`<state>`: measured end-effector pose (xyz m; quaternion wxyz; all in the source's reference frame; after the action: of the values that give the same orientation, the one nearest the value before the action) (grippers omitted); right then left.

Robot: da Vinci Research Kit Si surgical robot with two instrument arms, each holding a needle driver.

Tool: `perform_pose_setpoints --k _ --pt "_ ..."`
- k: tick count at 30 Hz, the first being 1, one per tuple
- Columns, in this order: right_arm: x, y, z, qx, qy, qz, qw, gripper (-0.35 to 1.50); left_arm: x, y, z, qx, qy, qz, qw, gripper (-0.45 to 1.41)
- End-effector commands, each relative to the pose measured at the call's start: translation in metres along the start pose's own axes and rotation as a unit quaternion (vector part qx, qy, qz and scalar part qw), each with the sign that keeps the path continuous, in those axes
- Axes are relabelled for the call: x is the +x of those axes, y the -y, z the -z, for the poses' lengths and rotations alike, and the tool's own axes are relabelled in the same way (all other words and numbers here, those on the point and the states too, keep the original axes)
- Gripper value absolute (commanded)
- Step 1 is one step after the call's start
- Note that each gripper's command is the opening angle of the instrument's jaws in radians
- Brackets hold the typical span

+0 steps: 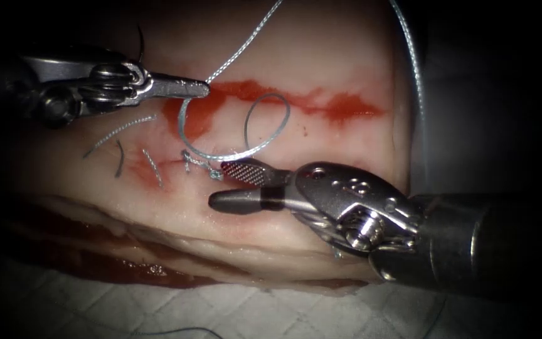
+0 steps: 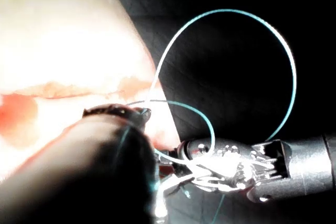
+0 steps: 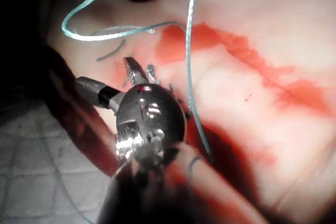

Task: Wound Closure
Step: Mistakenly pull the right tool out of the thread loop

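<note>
Two tools seen: left steel needle driver (image 1: 203, 89) is clamped on the pale braided thread (image 1: 265, 143), left of the red-stained cut (image 1: 296, 100); right steel needle driver (image 1: 230, 185) is spread, empty, beside what is probably a knot (image 1: 199, 164). Thread tension should be kept gentle.

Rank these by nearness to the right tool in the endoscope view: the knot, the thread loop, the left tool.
From the right tool:
1. Knot, just left of its upper jaw.
2. Thread loop, above it.
3. Left tool, far upper left, shut on the thread.
</note>
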<state>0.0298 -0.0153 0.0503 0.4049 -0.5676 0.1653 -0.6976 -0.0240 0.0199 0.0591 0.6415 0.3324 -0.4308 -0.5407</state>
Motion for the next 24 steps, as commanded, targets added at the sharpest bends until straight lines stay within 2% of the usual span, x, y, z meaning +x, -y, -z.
perform_pose_setpoints --k 1,4,6,14,22,24 --pt "0.0001 -0.0001 -0.0023 -0.002 0.026 -0.01 1.0 1.0 0.0 -0.0002 -0.0008 0.003 -0.002 -0.002 1.0 -0.45" --pt "-0.0004 0.0003 -0.0033 -0.008 0.053 -0.02 0.998 0.95 0.0005 -0.0001 -0.001 0.018 -0.011 -0.006 1.0 -0.45" --pt "-0.0007 0.0008 -0.0035 0.006 0.061 -0.023 0.998 0.88 0.0009 -0.0001 -0.0011 0.028 -0.019 -0.011 0.999 -0.45" --pt "-0.0012 0.0029 -0.0017 0.026 0.085 -0.027 0.996 0.73 0.0016 -0.0004 -0.0009 0.021 -0.065 -0.017 0.998 -0.45" --pt "-0.0017 0.0045 -0.001 0.036 0.137 -0.081 0.987 0.81 0.0017 -0.0005 -0.0006 0.014 -0.064 -0.018 0.998 -0.45" --pt "-0.0018 0.0048 -0.0009 0.024 0.158 -0.108 0.981 0.83 0.0019 -0.0008 -0.0002 -0.006 -0.051 -0.022 0.998 -0.45"
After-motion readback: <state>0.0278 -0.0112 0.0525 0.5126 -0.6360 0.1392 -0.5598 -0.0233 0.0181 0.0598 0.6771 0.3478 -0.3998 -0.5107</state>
